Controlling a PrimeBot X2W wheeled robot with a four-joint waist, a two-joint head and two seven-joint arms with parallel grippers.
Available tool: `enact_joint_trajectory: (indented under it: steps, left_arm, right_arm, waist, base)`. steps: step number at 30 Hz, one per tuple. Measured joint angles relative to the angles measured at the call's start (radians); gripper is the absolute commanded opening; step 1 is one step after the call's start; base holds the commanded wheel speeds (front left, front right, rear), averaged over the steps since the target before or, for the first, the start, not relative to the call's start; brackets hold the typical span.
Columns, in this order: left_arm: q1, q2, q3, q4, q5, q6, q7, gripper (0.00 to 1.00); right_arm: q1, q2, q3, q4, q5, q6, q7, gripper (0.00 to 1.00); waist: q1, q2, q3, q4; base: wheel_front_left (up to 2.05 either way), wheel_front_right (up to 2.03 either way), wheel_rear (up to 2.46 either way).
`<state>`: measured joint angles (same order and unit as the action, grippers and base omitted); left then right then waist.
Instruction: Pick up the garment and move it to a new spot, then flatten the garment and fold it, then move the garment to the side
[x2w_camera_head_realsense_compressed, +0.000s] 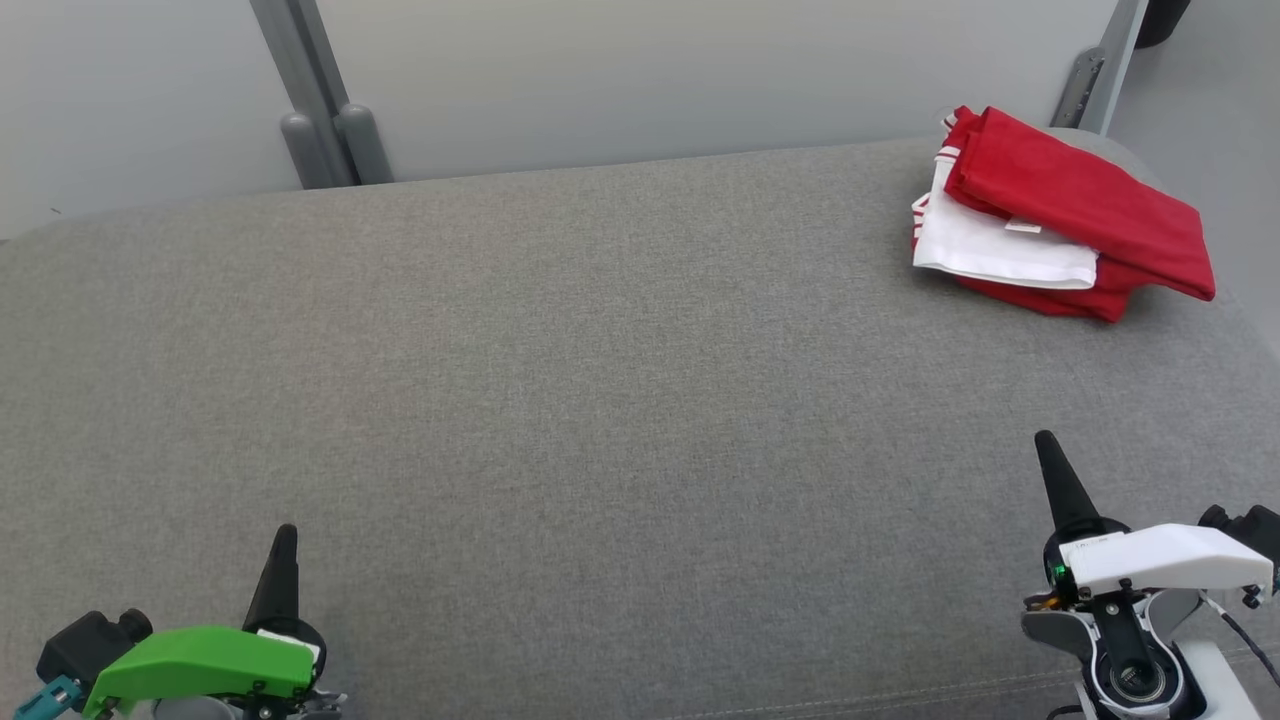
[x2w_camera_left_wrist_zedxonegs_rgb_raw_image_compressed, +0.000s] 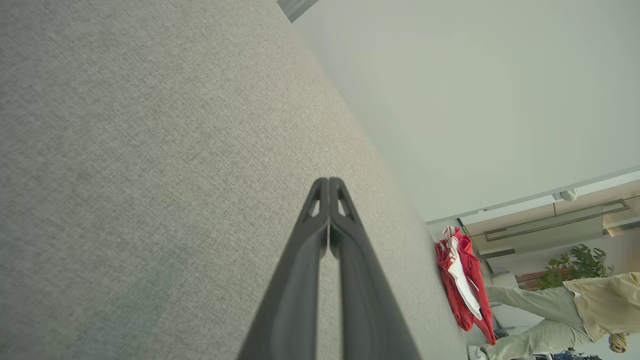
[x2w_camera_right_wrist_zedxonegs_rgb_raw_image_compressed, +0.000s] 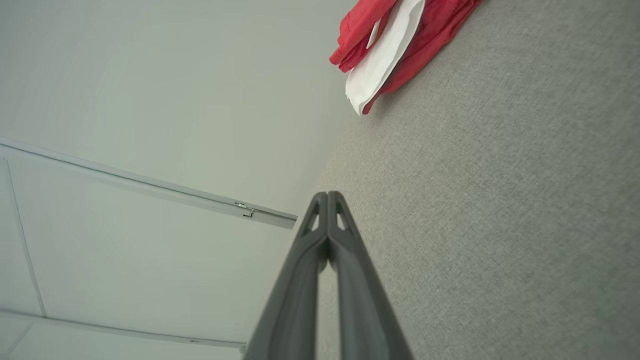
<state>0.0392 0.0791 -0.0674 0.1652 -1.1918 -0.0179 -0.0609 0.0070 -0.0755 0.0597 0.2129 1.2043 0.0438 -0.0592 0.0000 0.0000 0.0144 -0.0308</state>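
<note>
The left end effector (x2w_camera_head_realsense_compressed: 286, 537) is seen clenched, its two dark fingers pressed together to a single point with nothing between them, and it is held low over the near left part of the grey fabric-covered desk (x2w_camera_head_realsense_compressed: 600, 400), fingers pointed away from the robot. The right end effector (x2w_camera_head_realsense_compressed: 1046, 442) is likewise clenched on nothing and is held over the near right part, fingers tilted slightly leftward, a little further forward than the left one. Bare fabric is seen around both tips. The garment (x2w_camera_head_realsense_compressed: 1060, 215), red with a white panel, is laid folded at the far right corner of the desk, well apart from both end effectors, with nothing lying between it and the right one. Behind the desk a pale wall is seen, with grey posts (x2w_camera_head_realsense_compressed: 330, 140) at the far left. In the left wrist view a person (x2w_camera_left_wrist_zedxonegs_rgb_raw_image_compressed: 575, 305) and a green plant (x2w_camera_left_wrist_zedxonegs_rgb_raw_image_compressed: 575, 265) are made out beyond the garment (x2w_camera_left_wrist_zedxonegs_rgb_raw_image_compressed: 462, 280).
</note>
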Motion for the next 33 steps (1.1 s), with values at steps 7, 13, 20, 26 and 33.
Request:
enact_joint_trajectory:
  steps: [7, 13, 20, 26, 33]
  left_arm:
    - [-0.015, 0.002, 0.008, 0.02, -0.102, -0.015, 0.021, 0.0]
    - [-0.025, 0.003, 0.019, 0.031, -0.179, -0.035, 0.035, 0.0]
    - [-0.042, 0.006, 0.031, 0.05, -0.273, -0.054, 0.056, 0.0]
    - [-0.049, 0.007, 0.038, 0.061, -0.357, -0.071, 0.071, 0.0]
    - [-0.06, 0.008, 0.049, 0.081, -0.442, -0.088, 0.088, 0.0]
  right_arm:
    - [-0.009, -0.003, -0.021, 0.01, 0.094, 0.011, 0.017, 0.0]
    - [-0.021, -0.005, -0.039, 0.017, 0.17, 0.027, 0.037, 0.0]
    - [-0.027, -0.007, -0.059, 0.026, 0.265, 0.04, 0.056, 0.0]
    - [-0.041, -0.012, -0.077, 0.035, 0.342, 0.052, 0.07, 0.0]
    - [-0.046, -0.014, -0.097, 0.043, 0.431, 0.062, 0.088, 0.0]
  waist:
    - [0.0, 0.0, -0.002, 0.006]
    - [0.0, 0.0, -0.004, 0.011]
    - [0.0, 0.0, -0.006, 0.018]
    - [0.0, 0.0, -0.008, 0.023]
    - [0.0, 0.0, -0.01, 0.029]
  base:
    - [0.0, 0.0, 0.0]
    - [0.0, 0.0, 0.0]
    - [0.0, 0.0, 0.0]
    - [0.0, 0.0, 0.0]
    - [0.0, 0.0, 0.0]
